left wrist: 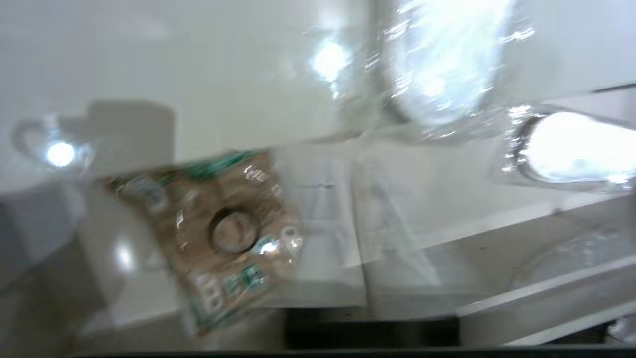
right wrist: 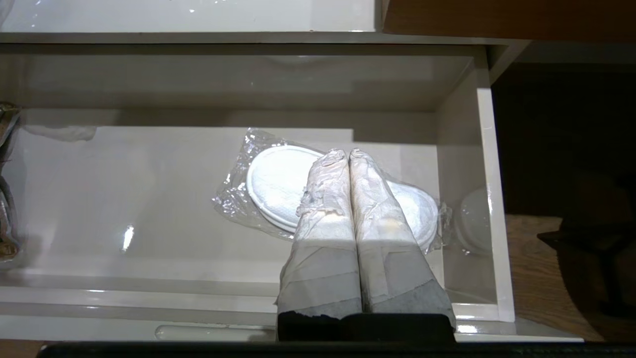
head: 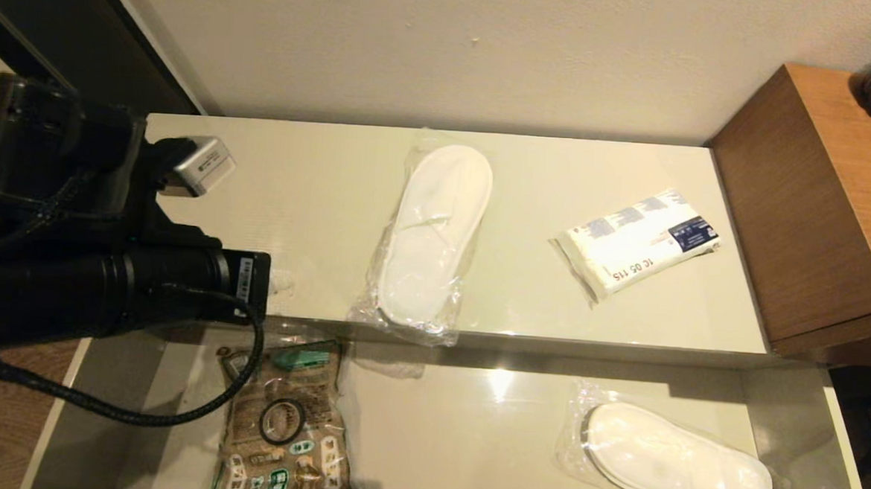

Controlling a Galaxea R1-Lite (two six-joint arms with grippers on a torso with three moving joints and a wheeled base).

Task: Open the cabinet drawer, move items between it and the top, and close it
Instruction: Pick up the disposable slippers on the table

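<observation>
The left wrist view is motion-blurred, so the left gripper's state cannot be read; in the head view the left arm (head: 91,271) hides part of the cabinet drawer (head: 471,425), whose brown bag (head: 288,423) the frame edge crops.

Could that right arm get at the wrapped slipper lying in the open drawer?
Probably yes. The right gripper is held back from the slipper in the drawer, pointing towards it, fingers pressed together, with nothing between them. The cabinet drawer stands open, so the way down looks free; the fingers would need to open first.
</observation>
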